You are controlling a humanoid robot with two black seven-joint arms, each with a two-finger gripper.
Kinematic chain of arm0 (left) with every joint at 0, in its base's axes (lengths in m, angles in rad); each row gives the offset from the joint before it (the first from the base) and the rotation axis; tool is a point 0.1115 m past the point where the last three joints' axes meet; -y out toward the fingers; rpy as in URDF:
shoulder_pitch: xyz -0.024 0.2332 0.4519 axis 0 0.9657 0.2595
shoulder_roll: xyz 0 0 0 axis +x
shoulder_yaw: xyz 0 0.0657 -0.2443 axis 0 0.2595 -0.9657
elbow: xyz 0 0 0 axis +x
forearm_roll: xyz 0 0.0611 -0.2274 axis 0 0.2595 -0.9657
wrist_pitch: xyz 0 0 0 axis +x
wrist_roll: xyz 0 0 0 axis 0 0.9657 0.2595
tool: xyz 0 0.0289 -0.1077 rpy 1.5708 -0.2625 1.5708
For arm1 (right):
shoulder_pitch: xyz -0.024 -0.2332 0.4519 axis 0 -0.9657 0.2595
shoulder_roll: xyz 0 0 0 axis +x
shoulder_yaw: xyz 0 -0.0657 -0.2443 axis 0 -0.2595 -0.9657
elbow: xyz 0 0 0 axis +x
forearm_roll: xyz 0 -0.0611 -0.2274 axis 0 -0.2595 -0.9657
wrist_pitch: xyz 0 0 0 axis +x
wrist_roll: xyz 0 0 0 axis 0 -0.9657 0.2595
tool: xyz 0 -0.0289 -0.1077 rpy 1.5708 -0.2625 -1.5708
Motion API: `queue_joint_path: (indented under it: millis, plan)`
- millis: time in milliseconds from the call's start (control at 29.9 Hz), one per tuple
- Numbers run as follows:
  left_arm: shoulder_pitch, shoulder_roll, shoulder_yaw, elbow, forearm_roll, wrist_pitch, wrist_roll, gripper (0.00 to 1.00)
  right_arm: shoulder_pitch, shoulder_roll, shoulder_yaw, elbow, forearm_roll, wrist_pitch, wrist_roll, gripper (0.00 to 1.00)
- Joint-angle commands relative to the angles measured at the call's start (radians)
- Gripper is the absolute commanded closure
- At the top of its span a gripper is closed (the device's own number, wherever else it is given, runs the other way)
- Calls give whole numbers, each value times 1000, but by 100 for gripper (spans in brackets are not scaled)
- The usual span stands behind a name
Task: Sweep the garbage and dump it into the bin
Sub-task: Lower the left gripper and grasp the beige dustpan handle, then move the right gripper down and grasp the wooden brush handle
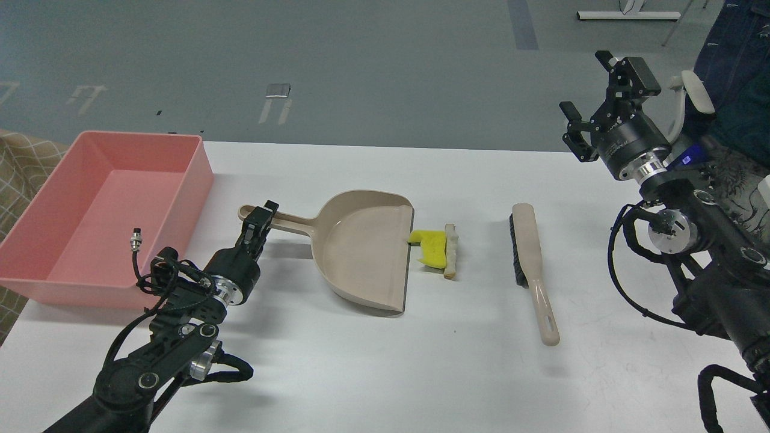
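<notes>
My left tool [260, 224] sat low over the white bench [385, 373], right at the dustpan's handle [289, 223]. Its fingers were dark and bunched together from this angle, so I could not tell whether they gripped the handle or only rested against it. The beige dustpan [361, 246] lay flat with its open mouth facing right. Just outside that mouth lay the garbage — the yellow sponge chunk [430, 249] touching the pan's front edge, and the pale crust strip [450, 251] lying against the chunk's right side. Further right, apart from both scraps, the brush [532, 270] lay on the bench with its dark bristles facing the dustpan and its handle pointing toward me. My right tool [592, 99] hung high at the right, above the bench's far edge — released, fingers spread wide, holding nothing. The pink bin [198, 165] stood at the bench's left end, near the dustpan's handle.
</notes>
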Motion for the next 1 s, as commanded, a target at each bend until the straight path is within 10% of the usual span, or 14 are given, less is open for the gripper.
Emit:
queue_joint_path:
  millis: [0,268,836,970]
  plan:
    - [-2,0,0,-1,1,0,4,100,1,-3,1,1,0,0,-3,0]
    - [-12,0,0,-11,1,-2,6,100,3,-105,-74,86,-5,6,-50,0]
    - [-11,-7,-1,-15,1,77,-6,100,-4,-858,-607,721,-126,8,-127,0]
    - [-20,-7,-1,-15,1,103,-8,100,-10,-966,-705,840,-156,8,-211,1]
